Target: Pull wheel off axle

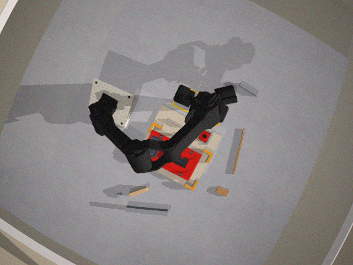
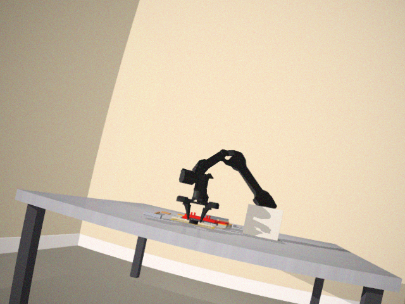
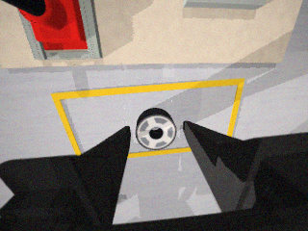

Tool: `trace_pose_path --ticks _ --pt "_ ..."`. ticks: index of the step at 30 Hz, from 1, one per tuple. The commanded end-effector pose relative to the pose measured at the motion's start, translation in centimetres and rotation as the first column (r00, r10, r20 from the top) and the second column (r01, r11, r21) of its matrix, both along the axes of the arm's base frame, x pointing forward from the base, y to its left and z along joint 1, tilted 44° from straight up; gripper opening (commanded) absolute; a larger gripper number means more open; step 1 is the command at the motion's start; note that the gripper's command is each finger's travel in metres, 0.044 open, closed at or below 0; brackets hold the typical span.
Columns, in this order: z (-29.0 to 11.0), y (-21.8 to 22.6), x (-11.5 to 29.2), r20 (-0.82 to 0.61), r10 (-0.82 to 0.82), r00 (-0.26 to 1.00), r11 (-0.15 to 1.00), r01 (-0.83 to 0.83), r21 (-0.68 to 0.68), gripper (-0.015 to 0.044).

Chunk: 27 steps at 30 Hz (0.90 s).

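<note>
The wheel (image 3: 156,122) (image 2: 193,221), black with a pale spoked face up, lies flat at table level inside the yellow marked outline (image 3: 154,89) (image 1: 180,106), close to its near line in the wrist view. My gripper (image 3: 156,127) (image 2: 195,219) is open around the wheel, with a visible gap between each fingertip and the wheel in the wrist view. The black upright axle (image 1: 204,136) (image 3: 33,6) stands bare on its small red block. In the top view the arm hides the wheel, the fingertips and part of the outline.
A beige board (image 1: 215,141) (image 3: 144,43) with a red plate (image 1: 196,159) lies beside the marked area. A grey block (image 1: 249,89), a thin wooden strip (image 1: 239,150), a small wooden block (image 1: 222,191), a short wooden piece (image 1: 138,191) and a grey bar (image 1: 146,211) lie around it.
</note>
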State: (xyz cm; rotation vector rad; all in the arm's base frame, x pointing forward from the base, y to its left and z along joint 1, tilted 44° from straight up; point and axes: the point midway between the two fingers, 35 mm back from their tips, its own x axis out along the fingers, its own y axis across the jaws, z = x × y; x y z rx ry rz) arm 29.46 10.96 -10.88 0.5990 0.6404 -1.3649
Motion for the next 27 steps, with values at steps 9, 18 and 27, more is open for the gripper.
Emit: trace_pose_path --ticks 9,18,27 --pt "3.7 3.8 -0.7 0.006 0.018 1.0 1.0 -0.018 0.007 0.0326" --pt "9.6 3.7 -9.0 0.002 0.011 1.0 1.0 -0.011 0.009 0.044" --pt "9.6 3.7 -9.0 0.002 0.011 1.0 1.0 -0.011 0.009 0.044"
